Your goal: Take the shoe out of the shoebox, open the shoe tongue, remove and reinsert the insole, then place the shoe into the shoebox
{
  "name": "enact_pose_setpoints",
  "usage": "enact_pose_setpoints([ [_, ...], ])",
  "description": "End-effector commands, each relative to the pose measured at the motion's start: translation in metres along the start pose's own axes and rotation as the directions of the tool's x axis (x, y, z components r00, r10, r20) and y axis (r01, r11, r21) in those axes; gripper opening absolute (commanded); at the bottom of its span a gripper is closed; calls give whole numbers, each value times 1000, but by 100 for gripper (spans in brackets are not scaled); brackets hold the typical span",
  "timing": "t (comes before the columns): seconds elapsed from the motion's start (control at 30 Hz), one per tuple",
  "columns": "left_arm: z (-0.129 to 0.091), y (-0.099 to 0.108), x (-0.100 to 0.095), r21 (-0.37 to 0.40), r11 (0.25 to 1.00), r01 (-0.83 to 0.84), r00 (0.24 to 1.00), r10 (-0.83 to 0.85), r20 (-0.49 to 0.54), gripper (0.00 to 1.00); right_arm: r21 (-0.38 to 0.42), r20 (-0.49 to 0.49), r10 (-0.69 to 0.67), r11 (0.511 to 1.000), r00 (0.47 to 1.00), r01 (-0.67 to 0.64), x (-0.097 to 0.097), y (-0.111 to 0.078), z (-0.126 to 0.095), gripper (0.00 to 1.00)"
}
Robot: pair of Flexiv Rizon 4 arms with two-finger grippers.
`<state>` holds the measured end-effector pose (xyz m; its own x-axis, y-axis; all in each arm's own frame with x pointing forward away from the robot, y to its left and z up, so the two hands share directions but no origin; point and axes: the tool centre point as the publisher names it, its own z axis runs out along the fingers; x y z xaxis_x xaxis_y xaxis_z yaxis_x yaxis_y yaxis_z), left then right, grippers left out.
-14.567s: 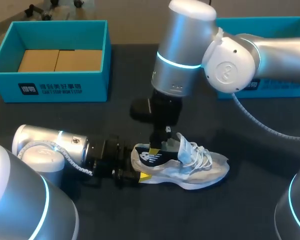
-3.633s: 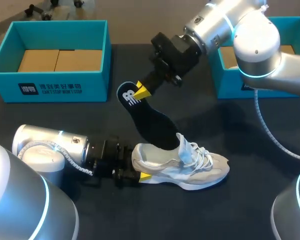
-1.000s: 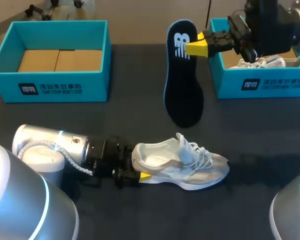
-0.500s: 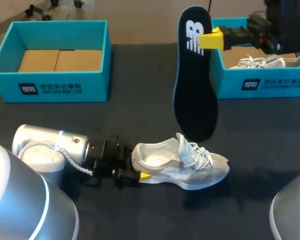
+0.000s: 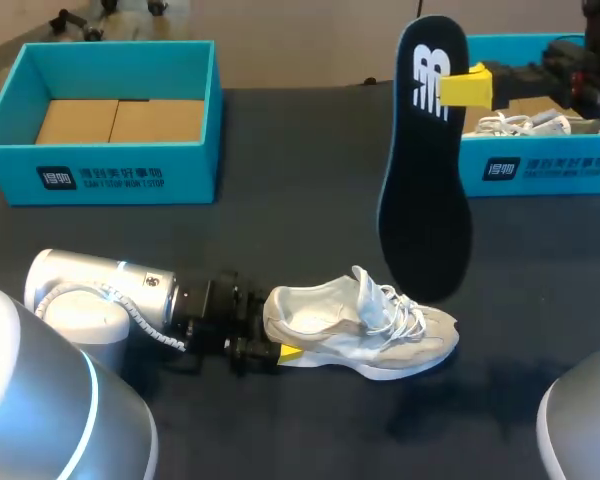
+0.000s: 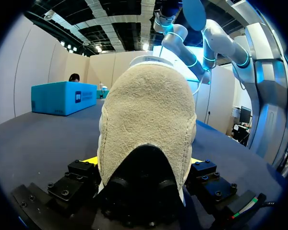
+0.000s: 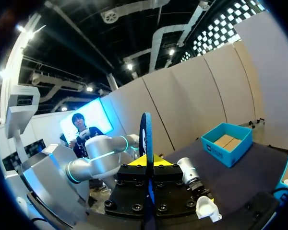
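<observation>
A grey-white shoe (image 5: 365,322) lies on its sole on the dark table, toe to the right, laces loose. My left gripper (image 5: 277,351) lies low behind it, its fingers set wide on either side of the heel (image 6: 146,124) and touching it. The dark insole (image 5: 425,160) hangs upright in the air above the toe end of the shoe. My right gripper (image 5: 467,87) is shut on the insole's upper part; in the right wrist view the insole (image 7: 146,134) stands edge-on between that gripper's (image 7: 147,163) yellow tips. The teal shoebox (image 5: 540,165) sits at the back right.
A second pale shoe (image 5: 525,123) lies inside the right shoebox. A second teal box (image 5: 110,170) at the back left holds cardboard. My left arm (image 5: 110,295) lies across the front left of the table.
My right gripper has carried the insole to the right, towards the right shoebox. The shoe and my left arm have stayed put.
</observation>
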<state>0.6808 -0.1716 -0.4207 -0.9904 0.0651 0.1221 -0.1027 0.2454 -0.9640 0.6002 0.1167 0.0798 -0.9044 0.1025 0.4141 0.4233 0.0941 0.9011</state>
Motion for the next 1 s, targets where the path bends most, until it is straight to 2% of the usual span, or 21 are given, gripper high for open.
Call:
enact_pose_setpoints([
  [0.03, 0, 1, -1, -3, 1000, 1, 1000, -1, 0, 0, 4, -16, 7, 1000, 1000, -7, -2, 5, 2, 0],
  [0.2, 0, 1, -1, -3, 1000, 1, 1000, -1, 0, 0, 5, -26, 10, 1000, 1000, -10, -2, 7, 4, 0],
  [0.33, 0, 1, -1, -3, 1000, 1, 1000, -1, 0, 0, 6, -44, 14, 1000, 999, -14, -10, 8, 11, 0],
  [0.73, 2, 1, -2, -17, 1000, -5, 1000, 5, -10, 0, 6, -44, 14, 1000, 999, -14, -10, 8, 11, 0],
  [0.77, 2, 2, -2, -24, 1000, -6, 1000, 5, -29, 38, 6, -44, 14, 1000, 999, -14, -10, 8, 11, 0],
  [0.8, 2, 2, -2, -24, 1000, -12, 1000, 12, -27, 89, 6, -44, 14, 1000, 999, -14, -10, 8, 11, 0],
  [0.83, 1, 3, -1, -30, 999, -14, 999, 13, -36, 100, 6, -44, 14, 1000, 999, -14, -10, 8, 11, 0],
  [1.0, -4, 4, -2, -51, 998, -22, 999, 20, -51, 100, 6, -44, 14, 1000, 999, -14, -10, 8, 11, 0],
])
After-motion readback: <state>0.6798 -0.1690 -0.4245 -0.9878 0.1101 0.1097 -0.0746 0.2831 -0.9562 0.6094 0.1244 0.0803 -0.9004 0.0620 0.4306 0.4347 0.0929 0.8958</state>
